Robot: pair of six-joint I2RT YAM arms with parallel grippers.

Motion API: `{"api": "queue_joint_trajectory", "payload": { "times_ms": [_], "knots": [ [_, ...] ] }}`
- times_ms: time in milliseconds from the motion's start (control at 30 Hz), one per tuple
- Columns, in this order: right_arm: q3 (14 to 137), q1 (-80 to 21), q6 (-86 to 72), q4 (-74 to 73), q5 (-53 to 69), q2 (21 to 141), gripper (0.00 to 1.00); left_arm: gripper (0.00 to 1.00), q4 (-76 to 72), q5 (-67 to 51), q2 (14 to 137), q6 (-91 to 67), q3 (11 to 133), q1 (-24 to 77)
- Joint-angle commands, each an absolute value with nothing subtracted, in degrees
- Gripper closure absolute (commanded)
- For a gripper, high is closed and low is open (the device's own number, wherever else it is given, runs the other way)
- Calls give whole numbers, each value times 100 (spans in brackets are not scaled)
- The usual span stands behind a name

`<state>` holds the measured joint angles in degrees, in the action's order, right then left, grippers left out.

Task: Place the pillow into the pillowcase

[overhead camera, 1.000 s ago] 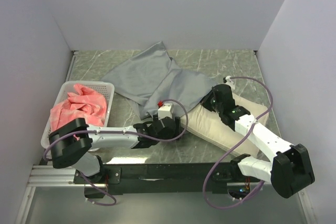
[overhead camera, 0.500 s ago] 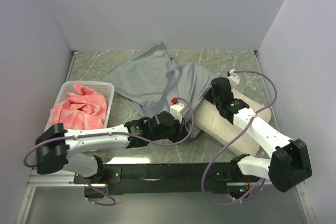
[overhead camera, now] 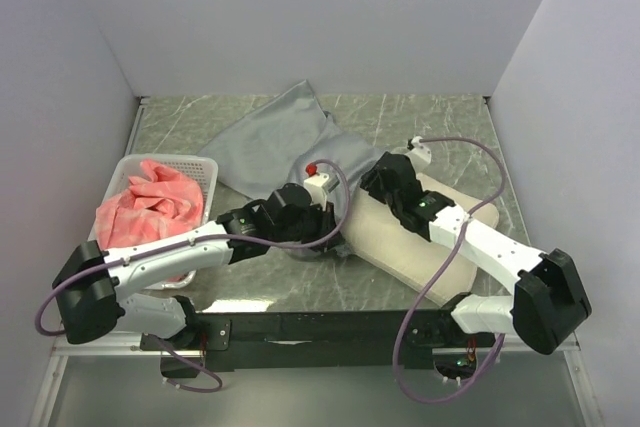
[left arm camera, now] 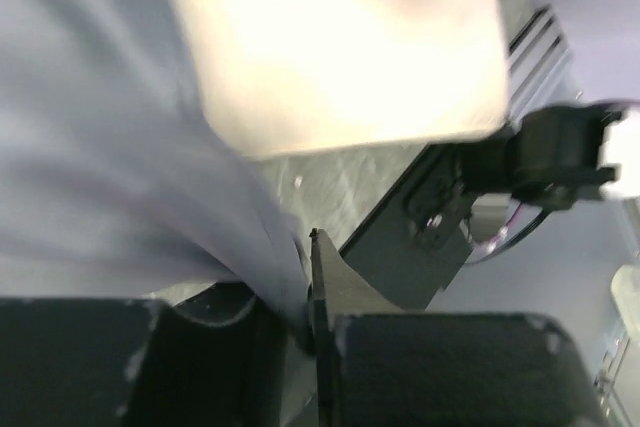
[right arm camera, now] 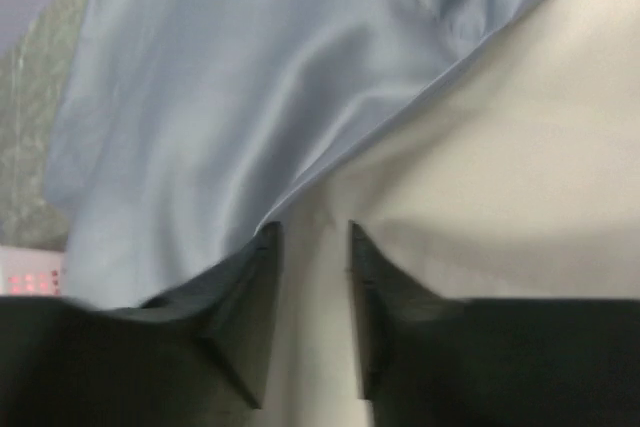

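The cream pillow lies slantwise on the table at centre right. The grey pillowcase is spread behind and left of it. My left gripper is at the pillow's left end, shut on a fold of the pillowcase. In the left wrist view the cloth is pinched at the fingertips, with the pillow beyond. My right gripper hovers over the pillow's far left part. In the right wrist view its jaws stand apart over the pillow, beside the pillowcase edge.
A white lattice basket holding a pink-red cloth stands at the left. Grey walls close in the table on three sides. The black base rail runs along the near edge.
My left gripper closed on the pillowcase and rose with it. My right gripper slid left along the pillow and opened. The pillow shifted left.
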<state>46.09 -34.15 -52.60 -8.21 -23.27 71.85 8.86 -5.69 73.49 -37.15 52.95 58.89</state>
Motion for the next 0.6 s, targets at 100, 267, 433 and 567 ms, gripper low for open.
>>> {"api": "queue_joint_trajectory", "payload": {
  "times_ms": [100,267,433,567],
  "knots": [
    [4816,-3357,-4764,-1060,-1968,6270,18,71,703,-1177,7532,-3701,5124,5854],
    [4589,-2901,-4755,-2248,-2284,5310,3,38,615,-1275,7428,-3753,5159,5845],
    [4228,-2304,-4983,-3461,-2505,4062,0,32,1210,-390,7268,-3779,5675,5853],
    [3956,-2180,-5045,-4042,-2548,3551,0,24,1957,1068,7697,-3657,6362,5854]
  ]
}}
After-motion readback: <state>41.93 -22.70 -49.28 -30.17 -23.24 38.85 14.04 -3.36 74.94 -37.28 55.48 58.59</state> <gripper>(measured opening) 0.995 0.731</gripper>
